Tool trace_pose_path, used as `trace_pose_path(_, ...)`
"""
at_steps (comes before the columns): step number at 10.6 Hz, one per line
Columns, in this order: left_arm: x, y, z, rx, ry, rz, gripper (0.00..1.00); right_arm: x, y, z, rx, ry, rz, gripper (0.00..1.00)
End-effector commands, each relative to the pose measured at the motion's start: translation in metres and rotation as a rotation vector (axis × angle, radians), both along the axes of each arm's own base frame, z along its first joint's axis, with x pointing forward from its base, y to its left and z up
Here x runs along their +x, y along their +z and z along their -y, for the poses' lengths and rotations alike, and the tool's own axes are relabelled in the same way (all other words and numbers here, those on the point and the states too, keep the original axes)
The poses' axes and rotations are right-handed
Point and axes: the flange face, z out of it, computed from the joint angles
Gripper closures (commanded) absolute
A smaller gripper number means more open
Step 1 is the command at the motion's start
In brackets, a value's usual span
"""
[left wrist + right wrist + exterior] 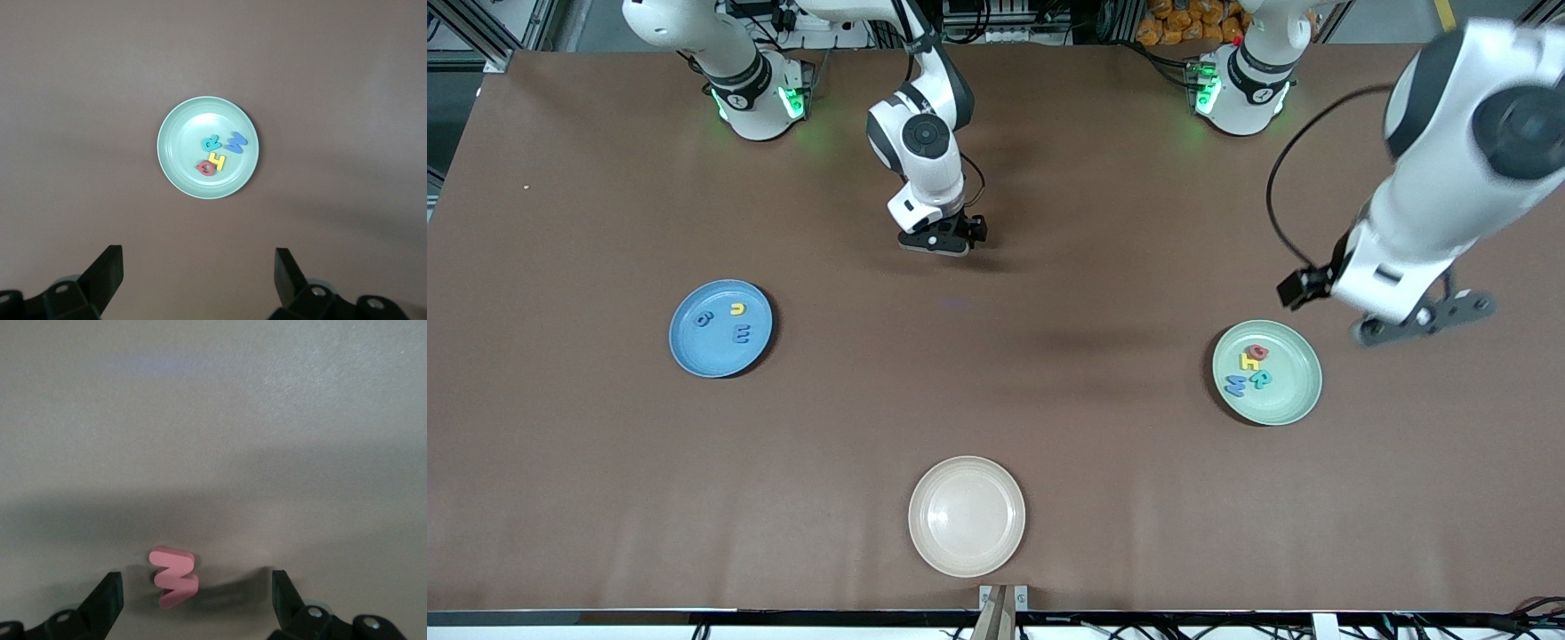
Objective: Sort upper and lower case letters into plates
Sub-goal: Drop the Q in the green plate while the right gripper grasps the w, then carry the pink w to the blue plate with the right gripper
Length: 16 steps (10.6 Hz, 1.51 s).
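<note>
In the front view, the blue plate (721, 328) is seen toward the right arm's end of the table; 3 letters lie in it, a yellow u (737, 308), a blue g (703, 318) and a blue m (740, 334). The pale green plate (1267, 372) lies toward the left arm's end; 4 letters are clustered in it, a red letter (1257, 352), a yellow H (1250, 362), a teal R (1261, 379) and a blue M (1237, 385). A cream-white plate (967, 516) is set nearest the camera, between the 2. The right gripper (941, 238) is held low over the bare table (1049, 267) at its middle; the left gripper (1423, 317) is raised just beside the green plate.

In the left wrist view, the left gripper's fingers (107, 270) are spread wide with nothing between them; the green plate with its 4 letters is seen below.

In the right wrist view, the right gripper's fingers (110, 597) are likewise spread wide; a pink zigzag letter (173, 576) lies flat on the table between them, touched by neither finger.
</note>
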Motion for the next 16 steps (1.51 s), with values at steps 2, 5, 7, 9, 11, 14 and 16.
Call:
trace_pose_path(2,-0.019,0.038,-0.015,-0.019,0.003,-0.002,0.00,-0.002,-0.004,-0.008,0.009,-0.018,0.008,0.34)
trace_pose_path(5,-0.034,0.065,-0.023,-0.059,0.026,0.029,0.00,-0.004,-0.006,-0.010,0.004,-0.048,0.009,0.47)
trace_pose_path(7,-0.041,0.067,-0.017,-0.050,-0.017,0.010,0.00,-0.005,-0.007,-0.010,0.003,-0.048,0.007,0.63)
trace_pose_path(9,-0.034,0.065,-0.055,-0.073,-0.077,-0.014,0.00,-0.005,-0.007,-0.009,0.002,-0.048,0.007,0.65)
trace_pose_path(11,-0.032,0.064,-0.069,-0.106,-0.074,-0.020,0.00,-0.005,-0.007,-0.009,0.002,-0.048,0.007,0.76)
trace_pose_path(14,-0.030,0.063,-0.083,-0.119,-0.058,-0.024,0.00,-0.005,-0.008,-0.007,-0.006,-0.051,-0.003,0.83)
trace_pose_path(16,-0.030,0.062,-0.081,-0.118,-0.116,-0.025,0.00,-0.002,-0.009,-0.004,-0.009,-0.049,-0.005,0.87)
